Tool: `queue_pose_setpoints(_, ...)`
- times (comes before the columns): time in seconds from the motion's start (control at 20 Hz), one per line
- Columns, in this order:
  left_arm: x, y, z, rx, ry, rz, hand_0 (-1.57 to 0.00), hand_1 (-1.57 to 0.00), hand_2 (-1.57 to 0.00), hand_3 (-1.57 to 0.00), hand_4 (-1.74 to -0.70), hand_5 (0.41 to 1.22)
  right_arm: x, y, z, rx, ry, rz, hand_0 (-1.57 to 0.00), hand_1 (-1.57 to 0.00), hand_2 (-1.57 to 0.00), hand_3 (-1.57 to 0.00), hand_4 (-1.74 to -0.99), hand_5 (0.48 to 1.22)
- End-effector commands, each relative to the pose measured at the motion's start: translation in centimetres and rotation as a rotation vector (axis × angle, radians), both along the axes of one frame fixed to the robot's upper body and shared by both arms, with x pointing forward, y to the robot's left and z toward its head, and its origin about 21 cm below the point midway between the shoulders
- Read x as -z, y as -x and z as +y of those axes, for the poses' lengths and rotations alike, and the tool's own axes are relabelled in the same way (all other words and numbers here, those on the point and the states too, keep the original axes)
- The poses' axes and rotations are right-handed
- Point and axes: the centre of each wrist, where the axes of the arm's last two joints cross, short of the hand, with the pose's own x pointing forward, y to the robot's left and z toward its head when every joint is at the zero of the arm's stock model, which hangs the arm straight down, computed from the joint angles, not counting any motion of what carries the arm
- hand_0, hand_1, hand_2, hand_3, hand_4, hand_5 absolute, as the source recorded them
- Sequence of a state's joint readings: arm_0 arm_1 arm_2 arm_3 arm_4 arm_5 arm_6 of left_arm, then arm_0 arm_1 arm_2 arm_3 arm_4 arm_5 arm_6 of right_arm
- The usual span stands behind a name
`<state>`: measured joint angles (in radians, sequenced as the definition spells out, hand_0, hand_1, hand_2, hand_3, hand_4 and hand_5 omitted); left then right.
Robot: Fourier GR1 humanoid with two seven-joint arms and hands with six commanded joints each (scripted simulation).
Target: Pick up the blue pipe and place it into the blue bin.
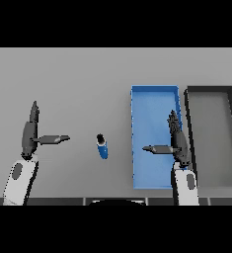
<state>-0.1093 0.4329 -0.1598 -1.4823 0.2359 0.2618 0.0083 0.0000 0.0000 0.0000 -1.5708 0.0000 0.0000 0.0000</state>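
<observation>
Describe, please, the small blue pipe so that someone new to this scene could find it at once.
Start at the grey table and find the long blue rectangular bin right of centre, beside a dark grey bin. Left of the blue bin, apart from it, lies a short blue pipe with a dark end, between the open left hand and right hand. It is the only loose item.

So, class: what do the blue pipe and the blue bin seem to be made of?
Blue pipe: probably plastic, judging by its even matte blue with a dark end; metal cannot be ruled out. Blue bin: likely moulded plastic, with flat uniform blue, thin walls and no shine.
</observation>
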Motion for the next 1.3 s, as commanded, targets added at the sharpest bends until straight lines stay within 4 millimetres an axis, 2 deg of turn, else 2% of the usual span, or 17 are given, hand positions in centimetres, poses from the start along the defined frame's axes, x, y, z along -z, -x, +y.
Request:
queue_pose_setpoints(0.0,0.0,0.0,-0.1,0.001,0.0,-0.005,0.0,0.0,0.0,0.0,-0.97,0.593,0.0,0.0,-0.1,0.002,0.0,0.0,0.0,0.0,0.0,0.0,-1.205,0.629)
queue_pose_setpoints(0.25,-0.1,0.1,-0.9,0.007,0.003,-0.008,0.0,0.0,0.0,0.0,-0.97,0.593,0.0,0.1,-1.2,0.003,0.002,0.004,0.0,0.0,0.0,0.0,-1.205,0.629)
queue_pose_setpoints(0.35,0.5,1.5,1.6,0.189,-0.117,-0.006,0.0,0.0,0.0,0.0,-0.96,0.592,-0.7,1.9,-2.9,-0.059,0.222,-0.134,0.0,0.0,0.0,0.0,-1.201,0.628)
queue_pose_setpoints(0.4,0.5,1.6,2.3,0.229,-0.148,0.002,0.0,0.0,0.0,0.0,-0.96,0.59,-0.9,2.5,-2.9,-0.075,0.265,-0.138,0.0,0.0,0.0,0.0,-1.197,0.627)
queue_pose_setpoints(0.7,0.1,2.0,3.0,0.378,-0.141,0.004,0.0,0.0,0.0,0.0,-0.97,0.594,-1.6,2.8,-2.9,-0.101,0.31,-0.13,0.0,0.0,0.0,0.0,-1.197,0.621)
queue_pose_setpoints(0.85,-0.3,3.4,2.9,0.488,-0.164,0.035,0.0,0.0,0.0,0.0,-1.01,0.561,-1.9,2.6,-2.9,-0.107,0.32,-0.129,0.0,0.0,0.0,0.0,-1.18,0.617)
queue_pose_setpoints(0.95,-0.4,3.9,1.8,0.569,-0.156,0.058,0.0,0.0,0.0,0.0,-1.05,0.535,-1.5,2.6,-2.9,-0.107,0.32,-0.121,0.0,0.0,0.0,0.0,-1.176,0.615)
queue_pose_setpoints(1.1,0.2,4.7,-1.0,0.675,-0.151,0.129,0.0,0.0,0.0,0.0,-1.11,0.497,-1.6,2.8,-2.9,-0.106,0.337,-0.118,0.0,0.0,0.0,0.0,-1.164,0.617)
queue_pose_setpoints(1.25,0.7,5.0,-3.4,0.74,-0.171,0.15,0.0,0.0,0.0,0.0,-1.14,0.464,-1.9,2.7,-3.2,-0.102,0.32,-0.113,0.0,0.0,0.0,0.0,-1.189,0.619)
